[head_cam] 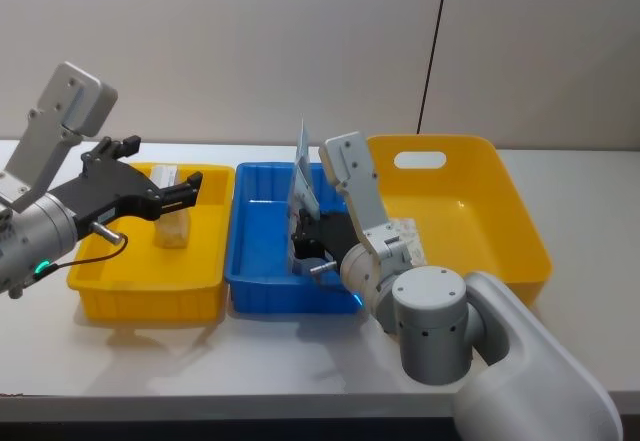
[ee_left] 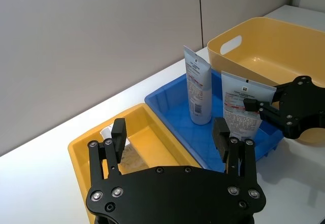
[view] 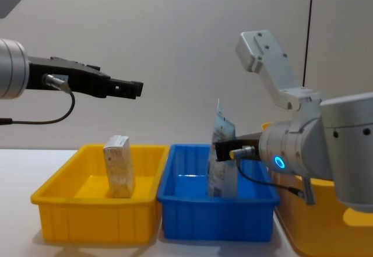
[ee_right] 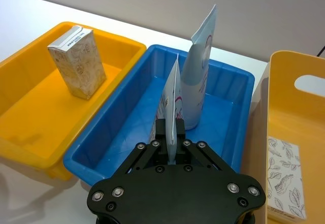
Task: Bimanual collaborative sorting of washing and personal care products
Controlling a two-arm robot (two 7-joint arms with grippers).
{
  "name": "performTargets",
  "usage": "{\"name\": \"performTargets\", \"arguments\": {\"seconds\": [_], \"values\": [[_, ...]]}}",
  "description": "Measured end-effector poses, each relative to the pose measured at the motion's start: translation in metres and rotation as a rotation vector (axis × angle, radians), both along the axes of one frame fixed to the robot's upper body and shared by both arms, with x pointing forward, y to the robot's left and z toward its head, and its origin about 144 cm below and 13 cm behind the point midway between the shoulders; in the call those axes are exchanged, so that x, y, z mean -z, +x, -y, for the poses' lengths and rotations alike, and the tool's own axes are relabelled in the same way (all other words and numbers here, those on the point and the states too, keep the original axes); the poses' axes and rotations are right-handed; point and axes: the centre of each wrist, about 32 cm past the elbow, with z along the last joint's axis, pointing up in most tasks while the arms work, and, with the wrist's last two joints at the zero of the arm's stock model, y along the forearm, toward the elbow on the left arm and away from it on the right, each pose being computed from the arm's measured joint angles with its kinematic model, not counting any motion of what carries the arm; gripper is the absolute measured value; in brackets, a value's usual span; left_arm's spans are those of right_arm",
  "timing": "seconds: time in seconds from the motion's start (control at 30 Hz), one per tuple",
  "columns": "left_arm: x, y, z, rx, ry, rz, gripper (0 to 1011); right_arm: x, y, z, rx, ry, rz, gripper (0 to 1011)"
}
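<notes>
The right end effector (ee_right: 171, 150) is pinched on the side edge of a tube, holding it upright inside the blue bin (head_cam: 262, 261) — probably so the tube can be set down on its narrow base without toppling. Just beside it stands a tall pale-blue tube (ee_right: 199, 76), cap end down and resting on the bin floor; the two look close together, but contact between them cannot be confirmed.

The left end effector (ee_left: 170, 142) hovers above the small yellow bin (head_cam: 110, 276), fingers spread and gripping nothing. Below it, a cream speckled box (ee_right: 77, 61) stands upright in that bin, well clear of the fingers — it appears already sorted.

A white leaf-patterned pack (ee_right: 285, 176) lies flat in the large yellow bin (head_cam: 520, 231) on the robot's right.

Materials: the bins are smooth, glossy moulded plastic with rounded rims; the box is matt carton with sharp edges; the tubes are pliable film, tapering to a crimped seam. All bins rest on the white table (head_cam: 300, 371).
</notes>
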Motion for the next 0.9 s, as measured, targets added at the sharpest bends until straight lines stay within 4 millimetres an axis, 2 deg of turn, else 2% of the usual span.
{"name": "performTargets", "arguments": {"seconds": [0.47,0.67,0.9], "values": [[0.0,0.0,0.0,0.0,0.0,0.0,1001,-0.009,-0.004,0.003,-0.011,0.021,0.032,59],[0.0,0.0,0.0,0.0,0.0,0.0,1001,-0.022,-0.008,0.009,-0.028,0.047,0.069,59],[0.0,0.0,0.0,0.0,0.0,0.0,1002,-0.047,-0.014,0.02,-0.053,0.092,0.128,58]]}}
